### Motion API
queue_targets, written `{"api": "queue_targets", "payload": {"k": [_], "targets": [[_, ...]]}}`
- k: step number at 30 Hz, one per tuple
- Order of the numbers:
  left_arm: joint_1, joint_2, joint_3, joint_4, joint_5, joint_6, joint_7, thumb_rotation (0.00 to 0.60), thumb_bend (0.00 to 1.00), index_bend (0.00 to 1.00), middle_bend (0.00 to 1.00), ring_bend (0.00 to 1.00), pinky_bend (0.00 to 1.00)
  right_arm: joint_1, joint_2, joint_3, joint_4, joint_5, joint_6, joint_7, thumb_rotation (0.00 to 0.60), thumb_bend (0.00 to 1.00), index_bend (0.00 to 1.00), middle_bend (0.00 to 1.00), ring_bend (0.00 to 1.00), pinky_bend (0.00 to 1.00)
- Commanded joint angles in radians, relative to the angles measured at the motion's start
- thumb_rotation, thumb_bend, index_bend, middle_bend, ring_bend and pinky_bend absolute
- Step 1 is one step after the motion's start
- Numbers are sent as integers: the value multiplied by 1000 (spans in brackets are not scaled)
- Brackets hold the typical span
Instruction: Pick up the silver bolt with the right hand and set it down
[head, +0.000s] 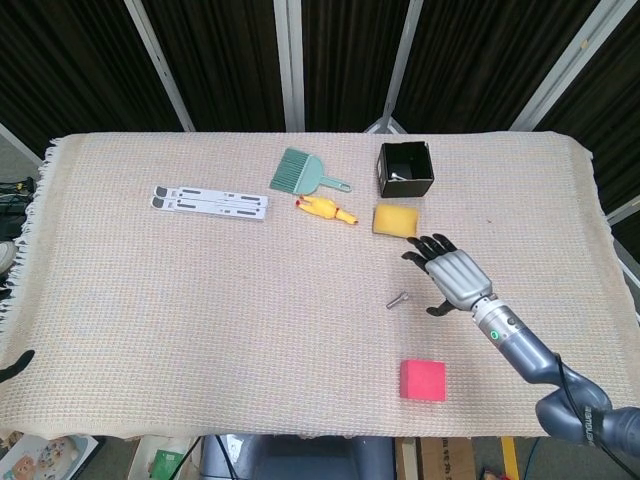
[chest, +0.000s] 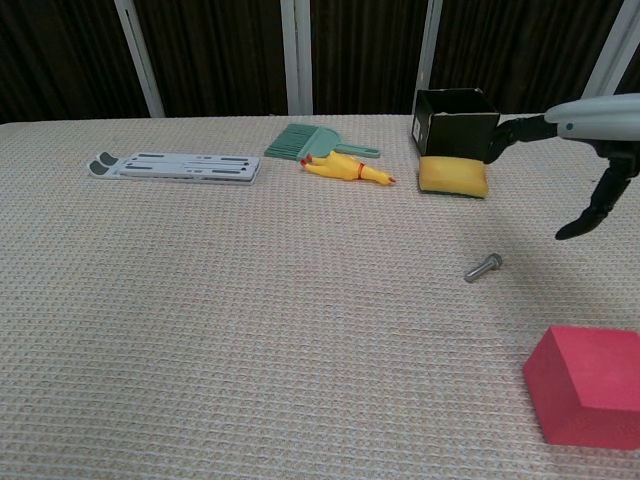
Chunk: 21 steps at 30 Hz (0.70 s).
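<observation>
The small silver bolt (head: 398, 299) (chest: 483, 267) lies flat on the woven cloth, right of centre. My right hand (head: 450, 272) (chest: 585, 150) hovers just to the right of it and a little above, fingers spread, holding nothing. Its thumb hangs down toward the cloth. Only a dark fingertip of my left hand (head: 14, 364) shows at the lower left edge of the head view, too little to judge its state.
A red block (head: 423, 380) (chest: 589, 386) sits near the front edge, below the bolt. Behind the bolt are a yellow sponge (head: 396, 221), a black box (head: 405, 169), a rubber chicken (head: 325, 210), a green brush (head: 303, 173) and a white folded stand (head: 210, 202).
</observation>
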Motion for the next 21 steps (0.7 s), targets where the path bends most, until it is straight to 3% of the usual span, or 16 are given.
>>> {"api": "queue_targets", "payload": {"k": [1, 15, 21], "targets": [[4, 0, -4, -1, -6, 8, 0, 600, 201, 193, 38, 30, 106, 44, -66, -7, 79, 6, -39, -1, 600, 112, 218, 154, 64, 0], [-8, -16, -13, 1, -23, -12, 36, 600, 201, 193, 38, 30, 107, 96, -150, -35, 170, 25, -59, -8, 600, 112, 229, 198, 87, 0], [-7, -17, -12, -1, -24, -12, 42, 600, 201, 193, 38, 30, 107, 106, -170, -45, 182, 20, -45, -8, 600, 112, 338, 198, 87, 0]]}}
